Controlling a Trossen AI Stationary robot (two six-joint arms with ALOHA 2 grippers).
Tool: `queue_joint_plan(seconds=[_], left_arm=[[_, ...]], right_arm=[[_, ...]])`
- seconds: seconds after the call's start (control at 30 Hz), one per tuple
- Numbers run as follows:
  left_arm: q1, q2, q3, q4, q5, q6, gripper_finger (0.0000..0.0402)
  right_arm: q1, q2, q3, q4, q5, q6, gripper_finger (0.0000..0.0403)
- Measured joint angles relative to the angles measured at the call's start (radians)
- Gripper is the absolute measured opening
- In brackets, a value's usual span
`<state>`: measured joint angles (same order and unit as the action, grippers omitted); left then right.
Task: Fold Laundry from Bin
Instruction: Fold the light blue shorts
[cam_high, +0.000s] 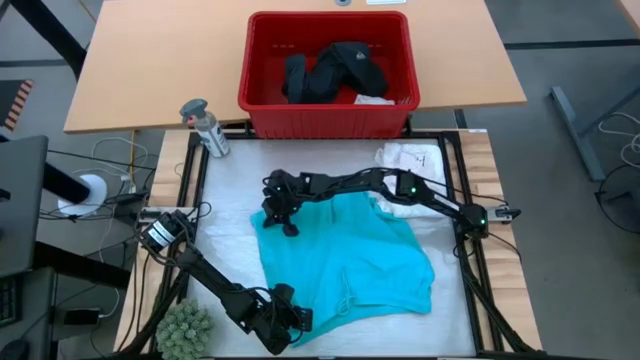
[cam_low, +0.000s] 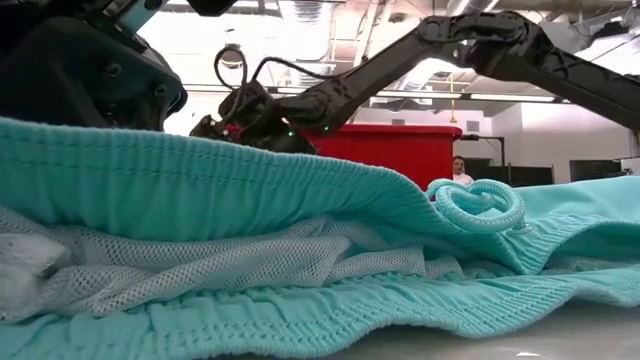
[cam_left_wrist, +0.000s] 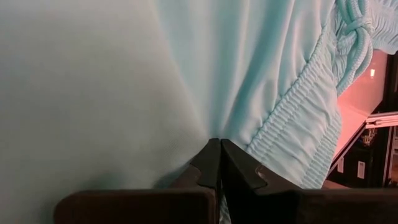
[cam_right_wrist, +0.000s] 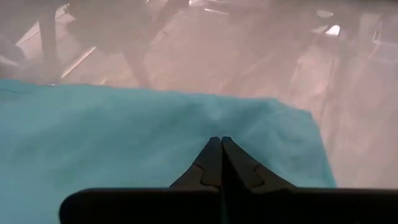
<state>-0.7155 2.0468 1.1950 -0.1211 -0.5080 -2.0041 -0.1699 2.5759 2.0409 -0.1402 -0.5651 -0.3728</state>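
Note:
A turquoise garment (cam_high: 345, 255) with an elastic waistband (cam_left_wrist: 292, 118) and a knotted drawstring (cam_low: 480, 205) lies spread on the white table cover. My left gripper (cam_high: 290, 318) is shut at its near left corner. My right gripper (cam_high: 283, 222) is shut over its far left corner (cam_right_wrist: 308, 118). The red bin (cam_high: 330, 122) stands beyond the table's far edge with black clothing (cam_high: 335, 70) and a small white piece (cam_high: 372, 98) inside. A white garment (cam_high: 410, 158) lies at the far right. My left gripper pinches the turquoise cloth (cam_left_wrist: 214, 127) between its two fingers, just beside the waistband at the garment's near left corner. The fingers slant down from the near left. Creases run out from the fingertips, and the rest of the garment lies on the table. My right gripper's shut fingertips (cam_right_wrist: 219, 155) stand over the flat turquoise cloth a little inside its left edge. I cannot tell whether they hold or touch it.
A grey spray bottle (cam_high: 205, 125) stands at the far left, by the table's corner. A green spiky ball (cam_high: 185, 325) sits near the left arm at the near left. A person (cam_low: 460, 172) shows far behind the bin in the low view.

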Motion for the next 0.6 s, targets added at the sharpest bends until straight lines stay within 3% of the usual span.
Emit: queue_joint_plan(seconds=[0.23,0.6], left_arm=[[0.000,0.000,0.000,0.000,-0.003,0.003,0.0000],[0.000,0.000,0.000,-0.003,-0.011,0.007,0.0000]], right_arm=[[-0.003,-0.004,0.002,0.009,0.191,-0.046,0.0026],[-0.013,-0.096,0.002,0.008,0.160,-0.069,0.0029]])
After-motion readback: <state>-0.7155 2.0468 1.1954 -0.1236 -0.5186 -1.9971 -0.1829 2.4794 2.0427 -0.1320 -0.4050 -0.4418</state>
